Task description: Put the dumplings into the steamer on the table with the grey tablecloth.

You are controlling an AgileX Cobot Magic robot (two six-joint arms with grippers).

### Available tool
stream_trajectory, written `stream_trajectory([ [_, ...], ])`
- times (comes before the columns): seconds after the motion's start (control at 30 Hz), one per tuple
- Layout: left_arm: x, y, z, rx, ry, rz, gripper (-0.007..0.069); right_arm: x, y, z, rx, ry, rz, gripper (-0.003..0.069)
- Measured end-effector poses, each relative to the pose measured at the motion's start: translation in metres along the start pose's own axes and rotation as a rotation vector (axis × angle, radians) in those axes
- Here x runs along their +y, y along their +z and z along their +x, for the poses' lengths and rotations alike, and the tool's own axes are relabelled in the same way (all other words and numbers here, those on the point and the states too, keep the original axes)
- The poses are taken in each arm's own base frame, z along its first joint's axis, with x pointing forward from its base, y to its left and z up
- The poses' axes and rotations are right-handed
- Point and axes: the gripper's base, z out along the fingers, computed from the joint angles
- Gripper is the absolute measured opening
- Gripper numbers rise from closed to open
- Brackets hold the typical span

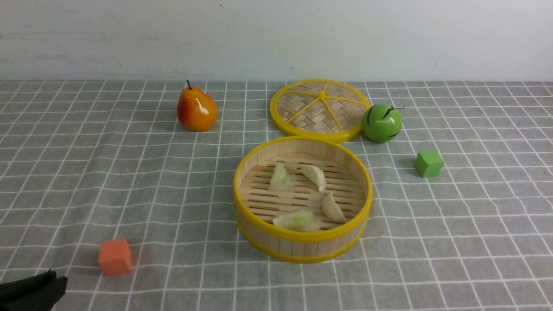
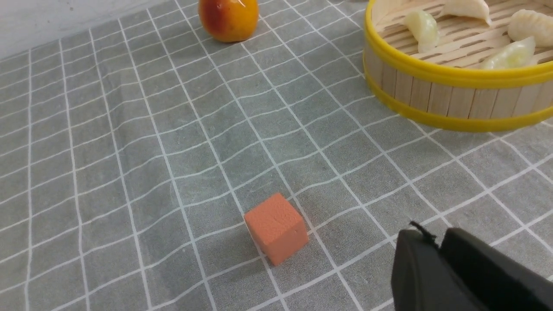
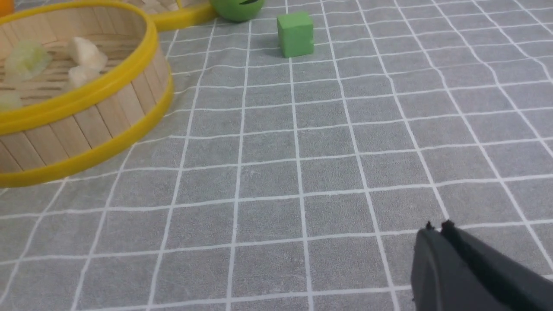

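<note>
The steamer (image 1: 302, 242), a round bamboo basket with yellow rims, stands at the middle of the table on the grey tablecloth (image 1: 129, 172). Several dumplings lie on its slatted floor: a pale green one (image 1: 279, 177), a cream one (image 1: 314, 176), another cream one (image 1: 332, 208) and a green one (image 1: 294, 220). My left gripper (image 1: 54, 276) is raised well above the table at the near left corner, shut and empty, close to the orange cube (image 2: 276, 226). The right gripper (image 3: 437, 229) is out of the front view; its wrist view shows it shut over bare cloth, well away from the steamer (image 3: 86, 125).
An orange pear (image 1: 196, 110) stands at the back left. The woven steamer lid (image 1: 319, 110) lies flat behind the basket, with a green striped ball (image 1: 382, 122) touching it. A green cube (image 1: 429, 163) sits to the right, an orange cube (image 1: 114, 257) at the near left.
</note>
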Motion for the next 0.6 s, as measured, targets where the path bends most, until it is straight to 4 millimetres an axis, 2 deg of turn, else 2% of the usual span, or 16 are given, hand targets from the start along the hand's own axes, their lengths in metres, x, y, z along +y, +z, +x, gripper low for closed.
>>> stream_trajectory([
  [0.6, 0.0, 0.0, 0.0, 0.0, 0.0, 0.0, 0.009, 0.0003, -0.0001, 0.0002, 0.004, 0.014, -0.003, 0.0003],
])
